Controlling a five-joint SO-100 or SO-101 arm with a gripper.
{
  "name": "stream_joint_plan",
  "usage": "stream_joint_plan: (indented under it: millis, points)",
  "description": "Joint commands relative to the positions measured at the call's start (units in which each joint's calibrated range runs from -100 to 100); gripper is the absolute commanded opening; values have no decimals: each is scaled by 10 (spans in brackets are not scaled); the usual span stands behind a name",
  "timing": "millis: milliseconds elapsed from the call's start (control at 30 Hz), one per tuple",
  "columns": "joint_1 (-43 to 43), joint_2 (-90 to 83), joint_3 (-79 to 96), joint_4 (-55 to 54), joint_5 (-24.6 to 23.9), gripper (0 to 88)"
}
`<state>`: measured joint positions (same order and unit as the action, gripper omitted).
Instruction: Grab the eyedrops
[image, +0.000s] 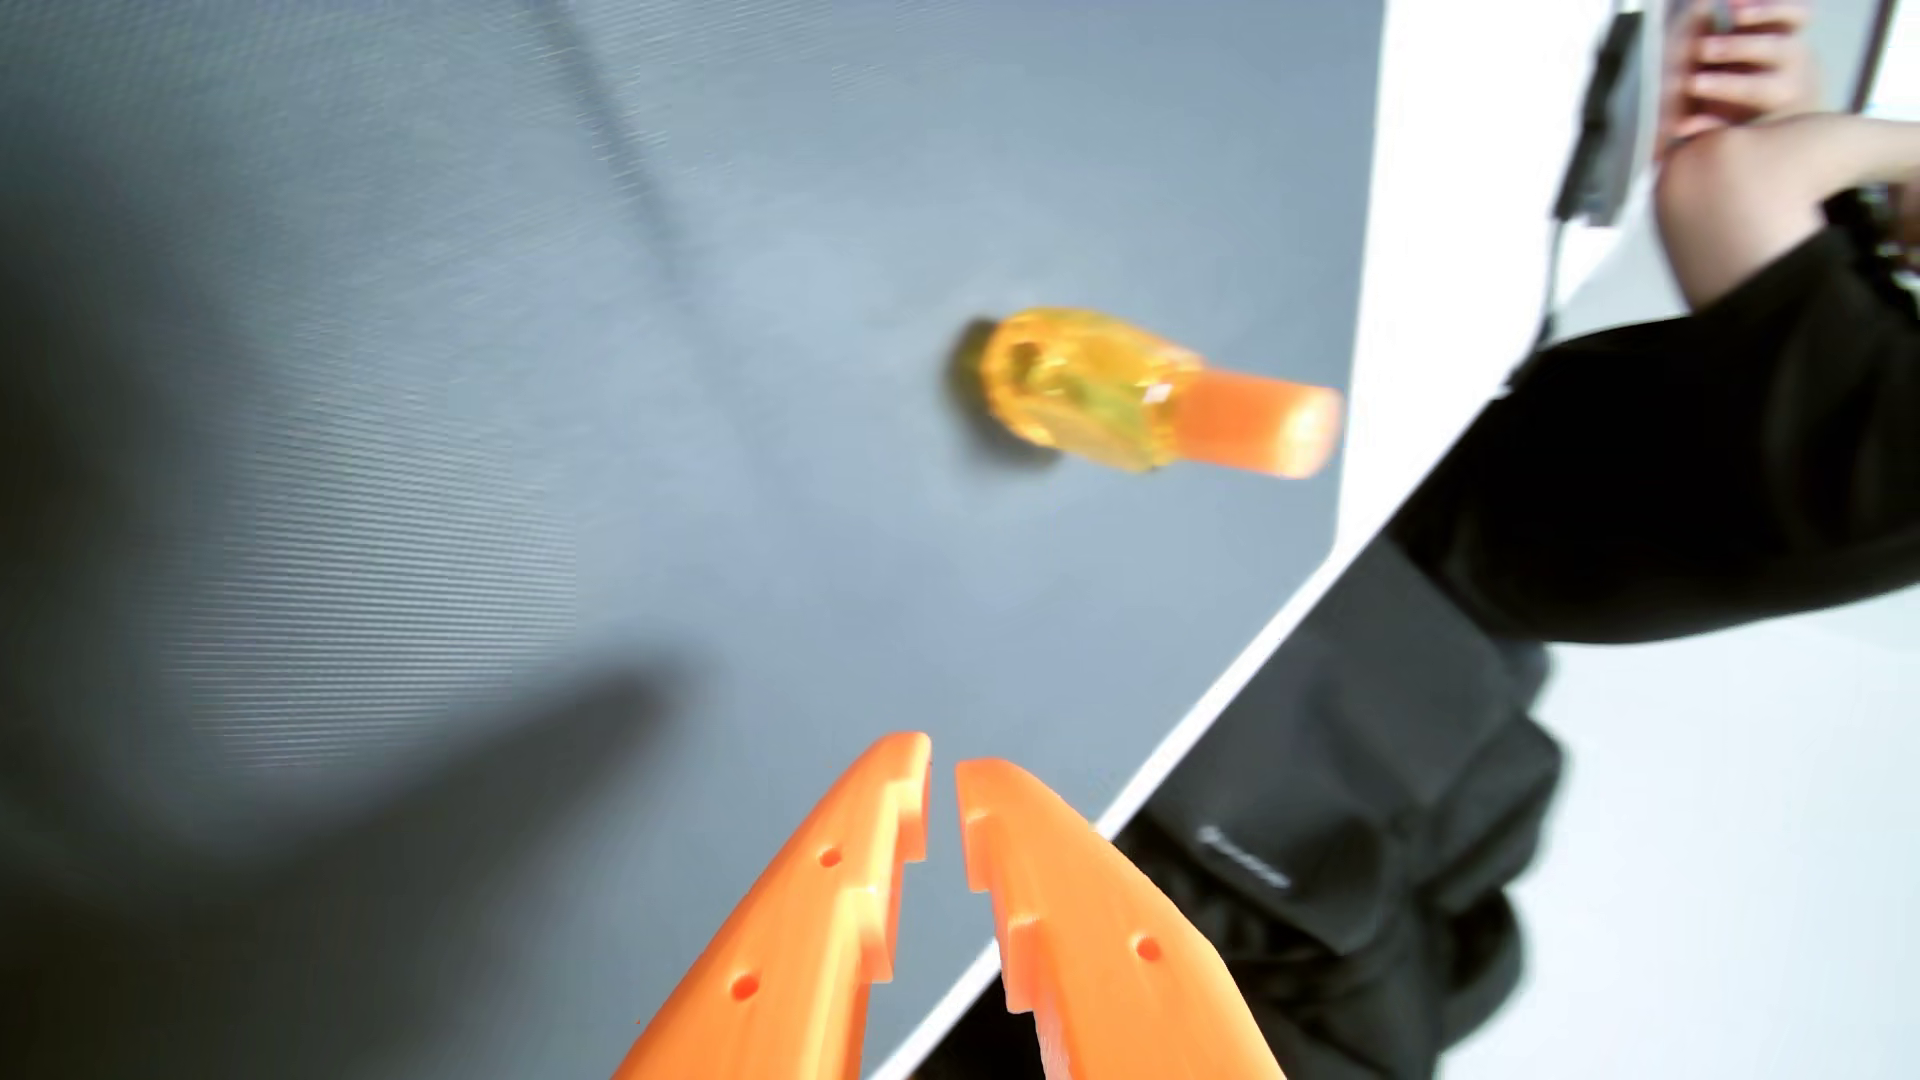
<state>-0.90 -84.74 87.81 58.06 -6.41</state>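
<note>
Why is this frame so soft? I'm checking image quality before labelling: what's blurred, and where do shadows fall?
In the wrist view, the translucent yellow eyedrop bottle with orange cap is smeared by blur; the orange plastic pincer is sharper, nearly closed; a broad dark shadow covers the grey textured mat at left.

Ahead of my jaws the grey mat lies open up to the eyedrops bottle; to their right, past the table edge, a person's dark sleeve crowds in.

Bright overexposed right side, motion blur, soft shadows lower left
</note>
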Motion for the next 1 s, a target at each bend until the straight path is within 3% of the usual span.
stream_joint_plan:
  millis: [0,167,500,967]
  points:
    - [6,4,-72,-11,36,6]
    - [6,19,-159,55,56,6]
    - [25,332,-447,125,153,69]
    - [39,646,-736,231,245,341]
